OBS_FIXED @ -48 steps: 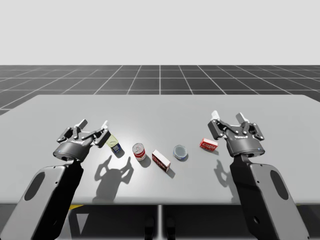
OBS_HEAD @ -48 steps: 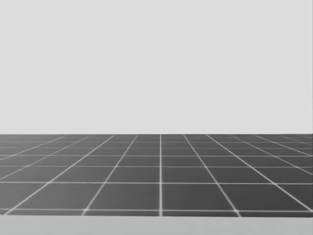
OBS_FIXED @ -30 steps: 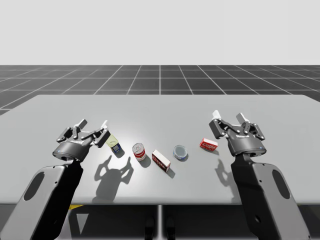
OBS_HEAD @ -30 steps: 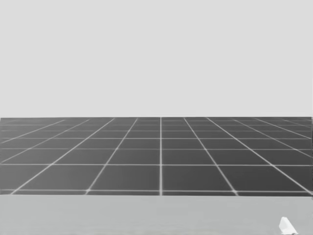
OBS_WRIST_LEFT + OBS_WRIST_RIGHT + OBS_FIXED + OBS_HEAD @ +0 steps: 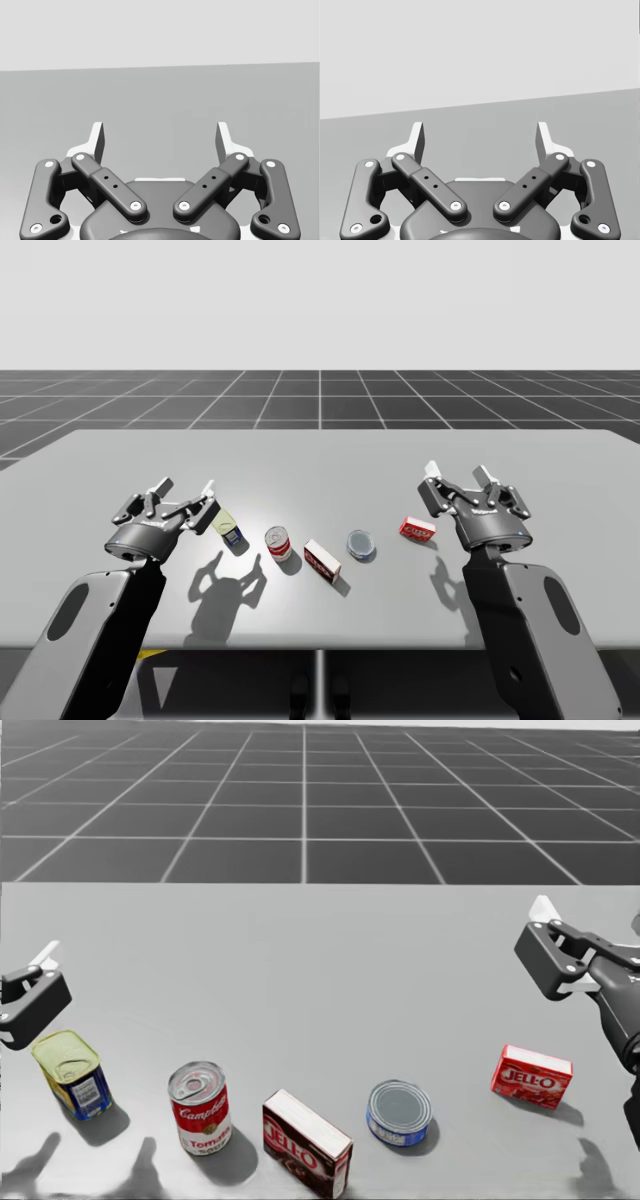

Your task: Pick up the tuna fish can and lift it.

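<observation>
The tuna can (image 5: pixel 361 544) is a short, flat blue can with a silver lid, standing upright on the grey table (image 5: pixel 320 465); in the head view the tuna can (image 5: pixel 399 1112) sits right of centre near the front. My right gripper (image 5: pixel 457 472) hovers open to the right of the can and a little behind it, holding nothing. Far to the can's left, my left gripper (image 5: pixel 188 487) is open too. In the head view the right gripper (image 5: pixel 588 925) comes in from the right edge and the left gripper (image 5: pixel 30 982) from the left edge. Both the left gripper (image 5: pixel 160 132) and the right gripper (image 5: pixel 480 132) look out over bare table.
Left of the tuna can stand a dark red box (image 5: pixel 306 1142), a red-and-white can (image 5: pixel 200 1106) and a tilted blue can with a yellow top (image 5: pixel 73 1073). A small red box (image 5: pixel 531 1076) lies to its right, below my right gripper.
My head has turned downward, from the floor and horizon to the table with its objects. Both arms have stayed almost still.
</observation>
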`<state>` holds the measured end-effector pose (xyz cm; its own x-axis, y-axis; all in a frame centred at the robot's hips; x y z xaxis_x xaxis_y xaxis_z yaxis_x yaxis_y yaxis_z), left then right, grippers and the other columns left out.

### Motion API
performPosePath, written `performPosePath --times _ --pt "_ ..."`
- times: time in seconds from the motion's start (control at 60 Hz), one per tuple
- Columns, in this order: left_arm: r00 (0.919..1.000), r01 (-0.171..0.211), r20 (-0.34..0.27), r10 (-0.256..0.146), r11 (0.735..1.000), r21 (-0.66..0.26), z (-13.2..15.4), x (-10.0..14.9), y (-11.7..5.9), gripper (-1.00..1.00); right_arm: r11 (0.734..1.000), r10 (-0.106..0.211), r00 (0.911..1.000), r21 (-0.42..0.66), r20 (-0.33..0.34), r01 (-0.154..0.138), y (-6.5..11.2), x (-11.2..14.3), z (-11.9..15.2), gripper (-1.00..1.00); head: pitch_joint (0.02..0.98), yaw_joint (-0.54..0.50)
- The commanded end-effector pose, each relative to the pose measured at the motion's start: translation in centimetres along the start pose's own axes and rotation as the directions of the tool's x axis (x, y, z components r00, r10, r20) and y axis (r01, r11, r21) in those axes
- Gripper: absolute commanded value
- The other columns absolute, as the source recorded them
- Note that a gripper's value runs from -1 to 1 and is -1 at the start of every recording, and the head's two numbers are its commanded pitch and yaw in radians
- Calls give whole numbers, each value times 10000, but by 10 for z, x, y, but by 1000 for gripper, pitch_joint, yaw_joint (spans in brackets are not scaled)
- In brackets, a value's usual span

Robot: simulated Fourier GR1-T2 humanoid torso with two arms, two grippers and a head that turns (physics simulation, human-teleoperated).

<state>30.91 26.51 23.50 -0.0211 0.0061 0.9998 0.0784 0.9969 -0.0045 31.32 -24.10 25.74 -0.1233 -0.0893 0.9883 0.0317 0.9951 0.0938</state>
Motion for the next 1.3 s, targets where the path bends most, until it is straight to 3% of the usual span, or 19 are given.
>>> performPosePath --times 0.017,0.35,0.517,0.633,0.783,0.883,0.933,0.983,1.033,1.1,1.133,1.183,1.233,1.3 --pt "9999 90 50 -90 9999 68 0 0 0 -1000 9998 189 9998 3 -84 -189 -1 0 0 -1000 687 -75" --pt "9999 52 113 -52 10000 -52 0 1 -3 -1000 9997 239 9997 -66 -68 -239 -2 1 -1 -1000 859 -166" --pt "9999 29 161 -28 10000 -64 0 2 -5 -1000 9990 -354 9988 274 -335 363 3 6 2 -1000 858 -168" --pt "9999 -16 148 17 10000 -57 1 2 -6 -1000 9975 -443 9983 529 -379 462 7 13 11 -1000 850 -160" --pt "9999 -69 136 70 10000 -71 1 2 -6 -1000 9885 -362 9987 1456 -351 410 15 30 39 -1000 842 -160" --pt "9999 -86 128 87 9999 -79 1 3 -5 -1000 9773 -67 9993 2112 -377 146 25 32 60 -1000 842 -160" --pt "9999 -79 122 80 9999 -85 1 2 -5 -1000 9733 126 9994 2296 -333 -47 31 30 70 -1000 843 -161" --pt "9999 -76 120 77 9999 -89 1 2 -6 -1000 9681 57 9990 2504 -440 55 36 29 79 -1000 844 -162" --pt "9999 -77 114 78 9999 -98 1 2 -6 -1000 9634 193 9990 2681 -392 -81 39 27 91 -1000 843 -165" --pt "9999 -84 104 85 9999 -115 1 2 -6 -1000 9556 75 9984 2944 -566 95 41 26 99 -1000 843 -166" --pt "9999 -92 98 94 9999 -131 1 2 -7 -1000 9504 284 9980 3109 -561 -96 43 23 107 -1000 844 -168" --pt "9999 -92 99 93 9999 -138 1 2 -7 -1000 9407 245 9966 3393 -785 36 44 20 114 -1000 843 -168" --pt "9999 -96 101 98 9999 -141 2 2 -7 -1000 9318 563 9947 3624 -865 -212 43 12 123 -1000 843 -165" --pt "9999 -114 94 116 9998 -137 2 2 -8 -1000 9201 670 9914 3914 -1123 -179 43 1 130 -1000 842 -164"
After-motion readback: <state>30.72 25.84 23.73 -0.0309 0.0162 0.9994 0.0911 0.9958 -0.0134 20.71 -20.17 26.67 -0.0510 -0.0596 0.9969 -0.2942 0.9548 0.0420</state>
